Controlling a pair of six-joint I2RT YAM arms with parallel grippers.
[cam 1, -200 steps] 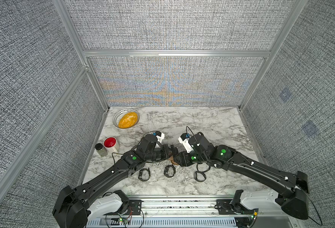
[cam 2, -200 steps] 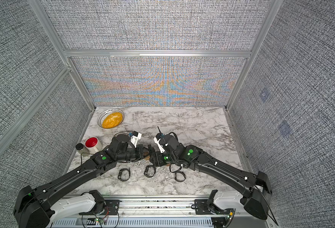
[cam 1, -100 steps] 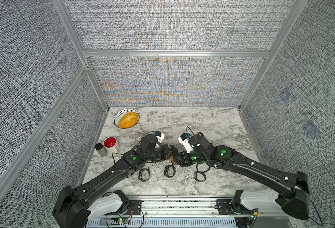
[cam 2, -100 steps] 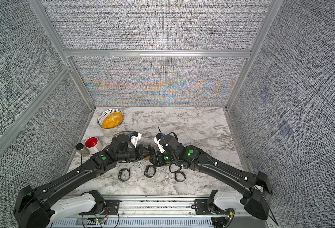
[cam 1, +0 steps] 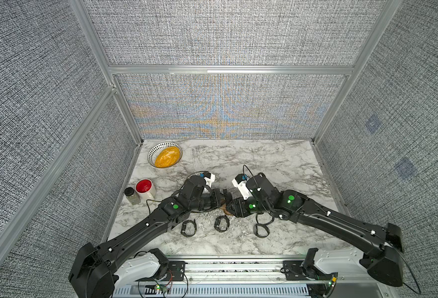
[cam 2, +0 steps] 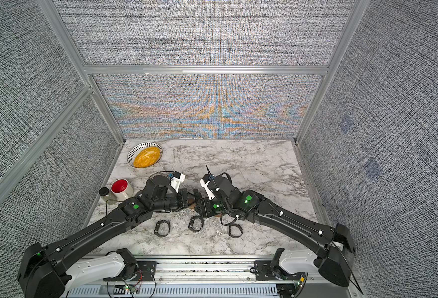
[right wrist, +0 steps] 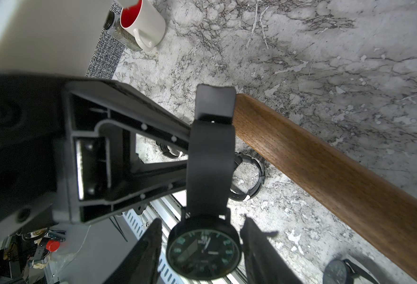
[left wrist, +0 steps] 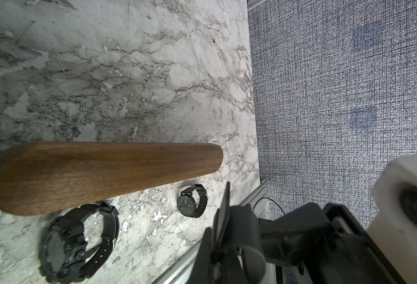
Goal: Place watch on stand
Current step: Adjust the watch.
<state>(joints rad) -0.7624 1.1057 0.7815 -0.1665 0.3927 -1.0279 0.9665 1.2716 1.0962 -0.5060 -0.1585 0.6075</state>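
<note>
The watch (right wrist: 203, 253), black with a dark round face, hangs in the air between both grippers. My left gripper (left wrist: 221, 228) is shut on its strap (right wrist: 211, 159). The face sits between the fingers of my right gripper (right wrist: 201, 218), which is open, with a thin gap on each side. The strap's free end (right wrist: 214, 103) lies right beside the rounded end of the stand (right wrist: 325, 172), a long brown wooden bar (left wrist: 104, 172). In both top views the grippers (cam 1: 221, 198) (cam 1: 234, 206) meet over the stand (cam 1: 225, 207) (cam 2: 190, 204) and hide most of it.
Three other black watches (cam 1: 189, 228) (cam 1: 221, 223) (cam 1: 261, 229) lie on the marble table near its front edge. A bowl of yellow food (cam 1: 165, 156), a white mug with a red inside (cam 1: 145, 188) and a small jar (cam 1: 131, 196) stand along the left wall.
</note>
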